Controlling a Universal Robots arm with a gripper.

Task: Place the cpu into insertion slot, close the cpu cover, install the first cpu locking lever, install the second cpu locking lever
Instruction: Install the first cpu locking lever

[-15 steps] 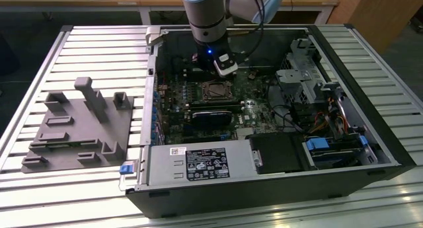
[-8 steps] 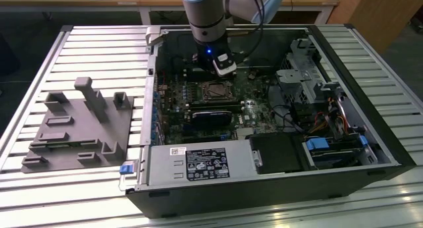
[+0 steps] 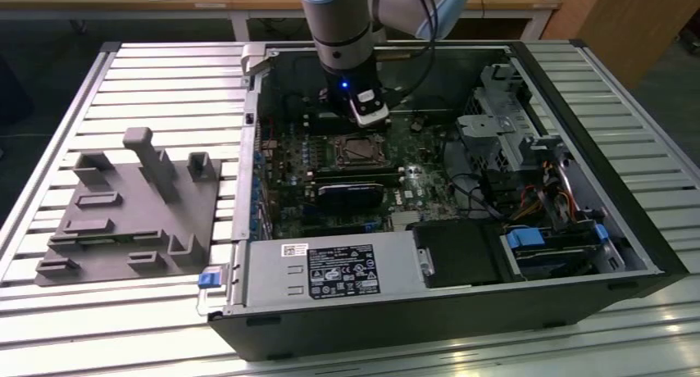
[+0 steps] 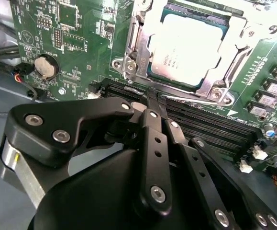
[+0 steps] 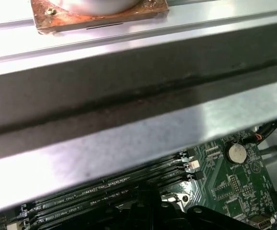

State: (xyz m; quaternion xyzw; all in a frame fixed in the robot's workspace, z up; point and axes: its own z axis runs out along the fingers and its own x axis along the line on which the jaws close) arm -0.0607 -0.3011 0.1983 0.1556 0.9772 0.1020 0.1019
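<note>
The cpu (image 4: pixel 186 45) lies flat in the insertion slot (image 3: pixel 356 150) on the green board, its pale metal face showing. The silver cpu cover (image 4: pixel 205 88) lies down around it, framing the chip through its window. My gripper (image 4: pixel 152 98) hangs just above the board with its black fingers shut together and nothing between them. Its tip is over the memory slots right beside the socket's edge. In the exterior view my gripper (image 3: pixel 369 119) stands inside the open computer case, just behind the socket. A silver locking lever lies low along the socket's side.
Long black memory slots (image 4: pixel 210 129) run beside the socket and a coin battery (image 4: pixel 45 67) sits nearby. A black card (image 3: pixel 350 195), a power supply (image 3: pixel 328 270) and a drive cage (image 3: pixel 503 123) crowd the case. A grey fixture (image 3: pixel 120 213) lies at the exterior view's left.
</note>
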